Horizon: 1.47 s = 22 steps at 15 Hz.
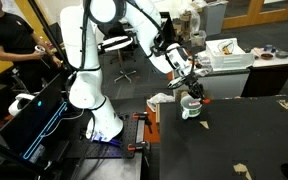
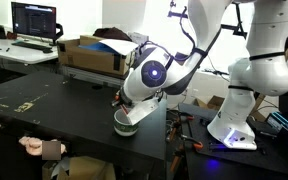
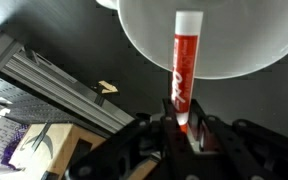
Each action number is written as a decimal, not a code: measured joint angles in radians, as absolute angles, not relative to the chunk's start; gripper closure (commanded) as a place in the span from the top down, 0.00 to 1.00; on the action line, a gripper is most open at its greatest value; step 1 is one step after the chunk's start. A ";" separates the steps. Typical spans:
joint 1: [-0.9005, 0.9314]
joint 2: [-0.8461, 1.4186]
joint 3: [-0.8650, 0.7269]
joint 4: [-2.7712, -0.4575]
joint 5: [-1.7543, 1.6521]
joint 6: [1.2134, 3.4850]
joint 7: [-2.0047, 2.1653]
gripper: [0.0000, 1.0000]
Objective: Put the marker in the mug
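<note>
Wrist view: the hand (image 3: 181,128) pinches the lower end of the marker (image 3: 182,65), its fingers pressed against it. The slim red stick with a pale tip reaches out over the round, smooth white mug (image 3: 234,40).

In an exterior view, the hand (image 1: 193,93) hangs just above the glossy mug (image 1: 191,109), which stands near an edge of the dark, matte tabletop (image 1: 254,130).

In an exterior view, the mug (image 2: 125,121) sits by the tabletop (image 2: 54,110) edge. The arm's wrist is above the fingers and marker.
</note>
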<state>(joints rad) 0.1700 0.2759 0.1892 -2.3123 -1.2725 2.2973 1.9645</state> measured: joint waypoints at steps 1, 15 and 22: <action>0.170 0.282 0.189 -2.312 -1.272 2.297 1.964 0.44; 0.171 0.259 0.189 -2.323 -1.189 2.297 1.936 1.00; 0.153 0.047 0.179 -2.449 -1.058 2.336 1.899 1.00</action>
<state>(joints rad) 0.1527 0.0474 0.1788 -2.4492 -1.0577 2.3356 1.8986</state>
